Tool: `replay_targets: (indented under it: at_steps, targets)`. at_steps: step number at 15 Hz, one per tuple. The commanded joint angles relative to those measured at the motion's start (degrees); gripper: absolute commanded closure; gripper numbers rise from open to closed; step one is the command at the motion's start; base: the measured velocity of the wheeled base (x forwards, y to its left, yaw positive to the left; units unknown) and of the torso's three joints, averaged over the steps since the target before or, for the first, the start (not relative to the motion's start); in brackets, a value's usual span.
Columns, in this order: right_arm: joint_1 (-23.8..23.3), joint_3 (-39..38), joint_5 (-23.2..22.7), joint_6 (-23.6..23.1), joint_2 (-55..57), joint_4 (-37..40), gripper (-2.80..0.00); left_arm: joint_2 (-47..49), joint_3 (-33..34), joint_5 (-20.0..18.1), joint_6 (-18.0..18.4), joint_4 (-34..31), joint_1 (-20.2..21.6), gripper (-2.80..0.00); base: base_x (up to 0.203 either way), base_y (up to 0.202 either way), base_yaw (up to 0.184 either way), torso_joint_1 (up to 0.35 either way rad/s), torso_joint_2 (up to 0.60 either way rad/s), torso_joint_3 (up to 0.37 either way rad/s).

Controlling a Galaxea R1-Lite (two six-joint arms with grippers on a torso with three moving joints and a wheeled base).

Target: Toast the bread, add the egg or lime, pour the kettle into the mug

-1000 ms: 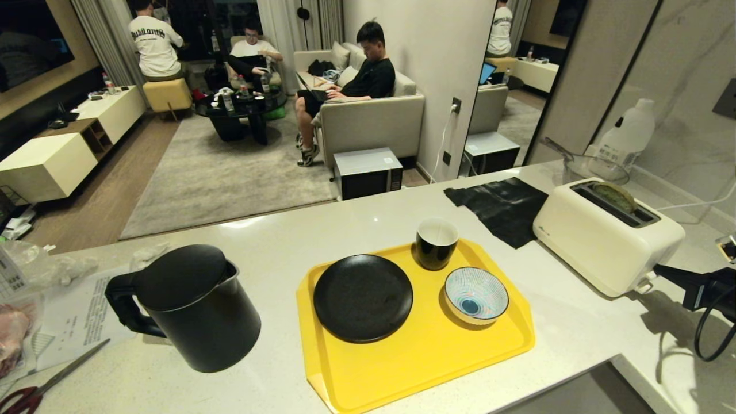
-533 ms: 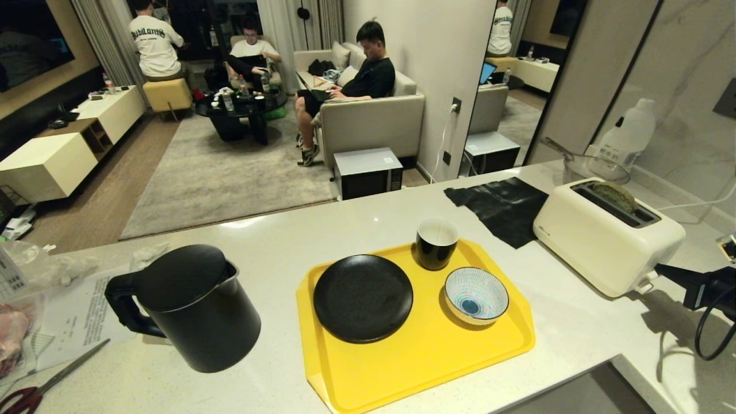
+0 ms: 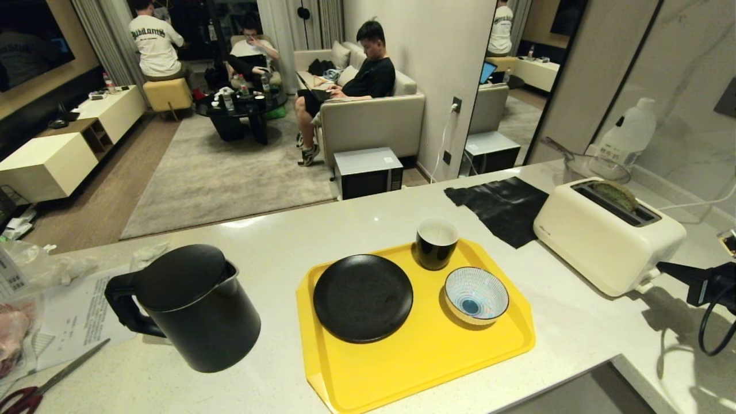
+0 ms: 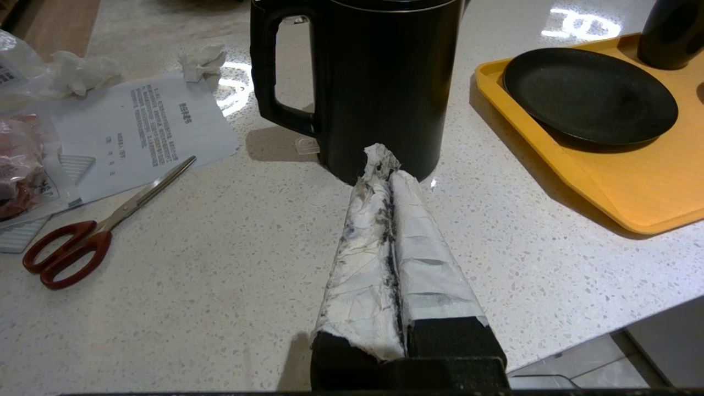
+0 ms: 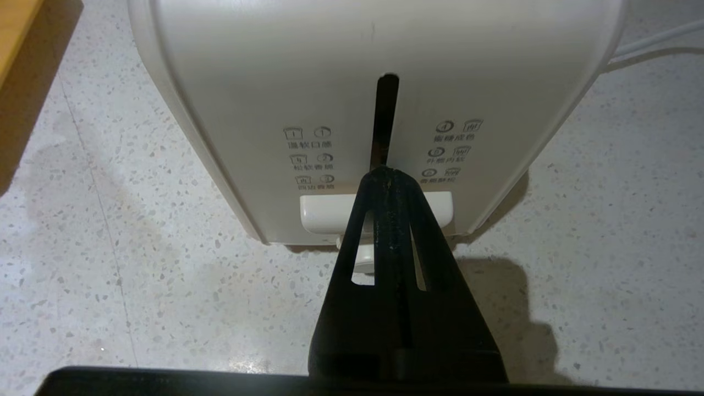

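Nearest the counter's front edge, the left gripper (image 4: 388, 165) hangs low over the speckled countertop (image 3: 276, 253) with its tape-wrapped fingers (image 4: 423, 242) pressed together and nothing between them, its tips just short of the base of the kettle (image 3: 187, 307). The kettle stands upright near the front left of the counter, handle turned toward the left edge, lid on. Left of it lie red-handled scissors (image 4: 93, 231) and a printed sheet of paper (image 4: 146, 126), with crumpled tissue (image 4: 203, 58) beyond.

In the middle of the counter, running up to the front edge, sits a yellow tray (image 3: 425, 356). On it a black plate (image 3: 362, 297) lies to the left, a striped blue-white bowl (image 3: 476, 294) to the right, and the mug (image 3: 437, 242) stands upright at the tray's far edge, just behind the bowl.

Toward the right edge, the right gripper (image 5: 388, 176) is closed to a point, holding nothing, its tips at the end face of the white toaster (image 3: 606, 238), right over the lever (image 5: 330, 212) at the bottom of its slot; contact I cannot tell. The bread (image 3: 615, 195) sits in the toaster's top slot, its upper part sticking out. A black cloth (image 3: 500, 207) lies flat behind the tray, and a white plastic jug (image 3: 629, 135) stands at the far right corner.

Past the counter, three people sit in the living room.
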State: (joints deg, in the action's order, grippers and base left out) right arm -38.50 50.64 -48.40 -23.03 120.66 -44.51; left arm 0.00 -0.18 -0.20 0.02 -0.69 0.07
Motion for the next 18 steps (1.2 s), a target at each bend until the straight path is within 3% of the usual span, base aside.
replay_targets:
  at_steps: [1,7,10,18]
  targets:
    - [-0.1,0.6,-0.4,0.8,-1.4,-0.6,0.00,-0.2,0.0,0.0,0.0,0.0,0.0,0.00,0.000,0.000,0.000,0.000,0.00,0.000]
    - [-0.4,4.0,-0.2,1.9,-4.5,-0.3,0.00,-0.2,0.0,0.0,0.0,0.0,0.0,0.00,0.000,0.000,0.000,0.000,0.00,0.000]
    - [-1.0,6.1,-0.1,1.9,-7.9,4.6,0.00,-0.2,0.0,0.0,0.1,0.0,0.0,0.00,0.000,0.000,0.000,0.000,0.00,0.000]
    - [-2.4,7.8,-0.1,2.0,-17.6,8.6,0.00,-0.2,0.0,0.0,0.0,0.0,0.0,0.00,0.000,0.000,0.000,0.000,0.00,0.000]
